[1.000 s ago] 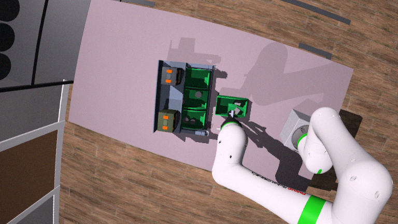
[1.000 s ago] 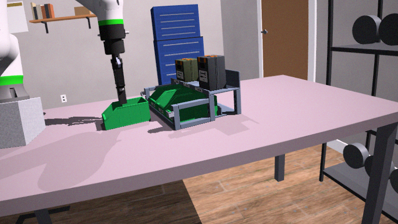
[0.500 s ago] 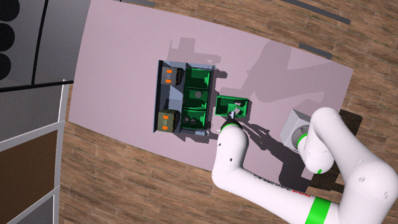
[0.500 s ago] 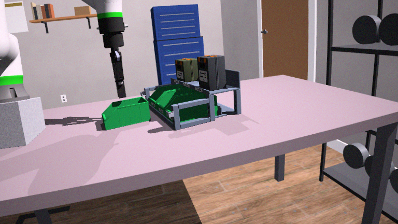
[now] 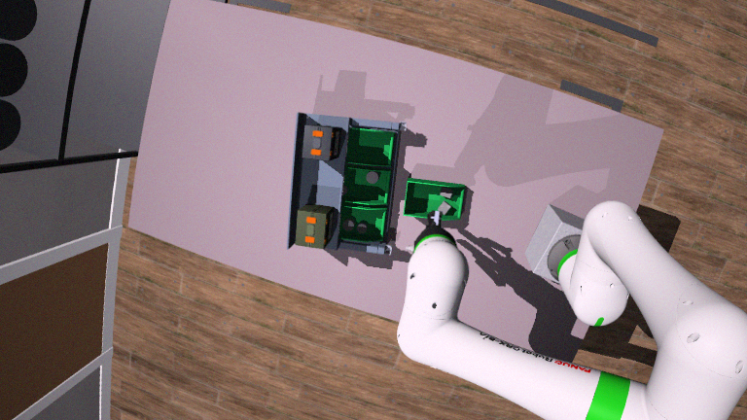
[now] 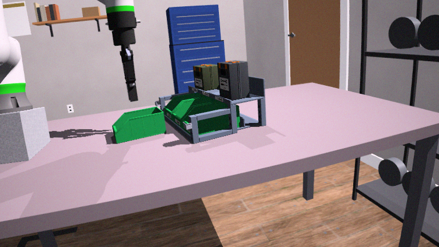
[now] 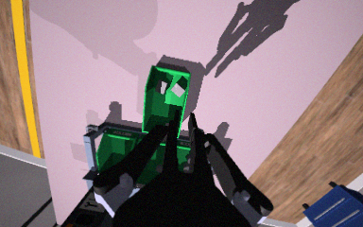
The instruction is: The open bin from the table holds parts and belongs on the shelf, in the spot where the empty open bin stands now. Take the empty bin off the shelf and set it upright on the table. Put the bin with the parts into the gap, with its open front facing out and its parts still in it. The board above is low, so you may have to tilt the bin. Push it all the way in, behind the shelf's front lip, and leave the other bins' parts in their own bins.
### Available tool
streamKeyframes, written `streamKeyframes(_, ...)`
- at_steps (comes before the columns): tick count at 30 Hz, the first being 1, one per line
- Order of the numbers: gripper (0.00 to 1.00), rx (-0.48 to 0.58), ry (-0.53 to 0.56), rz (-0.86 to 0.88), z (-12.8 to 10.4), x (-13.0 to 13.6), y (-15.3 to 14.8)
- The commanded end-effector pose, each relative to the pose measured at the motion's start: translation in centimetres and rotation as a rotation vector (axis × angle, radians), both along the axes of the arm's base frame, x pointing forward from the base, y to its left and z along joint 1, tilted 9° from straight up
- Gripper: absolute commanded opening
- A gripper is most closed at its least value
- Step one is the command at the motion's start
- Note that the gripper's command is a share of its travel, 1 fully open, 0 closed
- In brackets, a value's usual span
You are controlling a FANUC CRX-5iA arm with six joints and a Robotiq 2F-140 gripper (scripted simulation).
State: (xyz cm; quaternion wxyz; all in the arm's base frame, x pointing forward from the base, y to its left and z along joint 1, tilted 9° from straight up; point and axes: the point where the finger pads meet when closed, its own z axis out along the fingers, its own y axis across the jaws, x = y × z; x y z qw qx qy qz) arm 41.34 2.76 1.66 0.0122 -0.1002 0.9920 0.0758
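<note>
A green open bin (image 5: 435, 199) with white parts in it stands on the table just in front of the shelf (image 5: 341, 190); it also shows in the side view (image 6: 139, 129) and the wrist view (image 7: 166, 96). My gripper (image 6: 132, 95) hangs upright above the bin's near edge, clear of its rim, with its fingers nearly together and nothing between them; it shows from above (image 5: 435, 219) and in the wrist view (image 7: 181, 120). Three green bins fill the shelf's lower level. The far one (image 5: 371, 144) looks empty, the middle one (image 5: 370, 181) holds one round part, and the near one (image 5: 360, 224) holds two.
Two boxes stand on the shelf's upper board, a dark grey one (image 6: 232, 79) and an olive one (image 6: 204, 76). The shelf's grey frame and front lip (image 6: 210, 115) face the table bin. My grey base block (image 6: 20, 134) stands at the table's right end.
</note>
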Motion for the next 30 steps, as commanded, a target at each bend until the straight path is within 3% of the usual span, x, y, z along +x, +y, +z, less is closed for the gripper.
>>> streamKeyframes(1,0.24,0.000,-0.001,0.000,0.4,0.1,-0.1)
streamKeyframes(30,0.24,0.000,-0.001,0.000,3.0,0.0,-0.5)
